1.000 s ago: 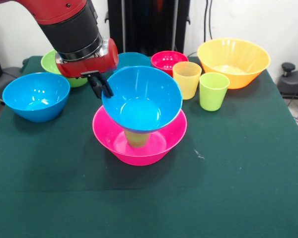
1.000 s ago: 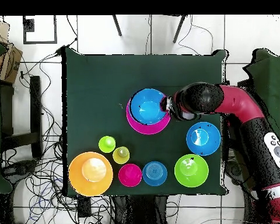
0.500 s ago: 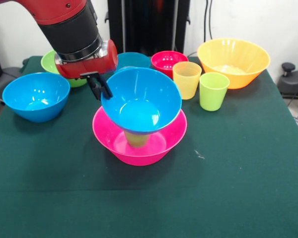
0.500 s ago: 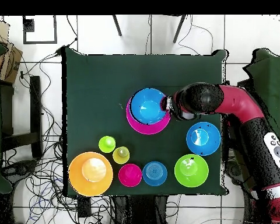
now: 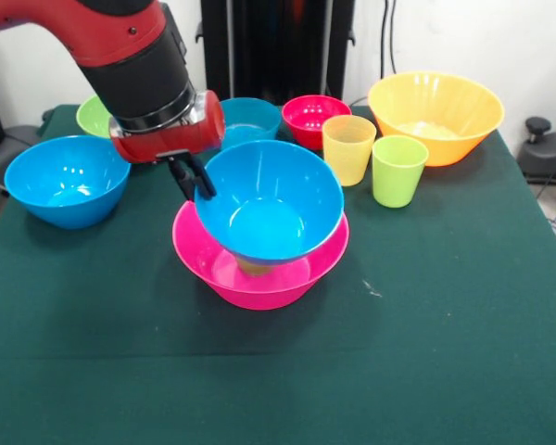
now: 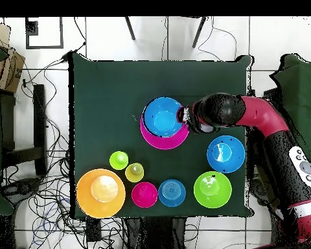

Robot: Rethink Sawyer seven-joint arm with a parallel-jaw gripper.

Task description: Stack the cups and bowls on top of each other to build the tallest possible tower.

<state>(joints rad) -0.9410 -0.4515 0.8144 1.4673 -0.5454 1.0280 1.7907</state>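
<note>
bowl [image 5: 271, 202] on cup [image 5: 252, 267] (inside larger bowl [image 5: 213, 269]).

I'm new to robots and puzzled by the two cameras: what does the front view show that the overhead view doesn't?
Only the front view shows the cup under the blue bowl inside the pink bowl, and the pincer gripping the blue bowl's rim. Only the overhead view shows the whole table. Both show the orange bowl and the spare cups.
</note>
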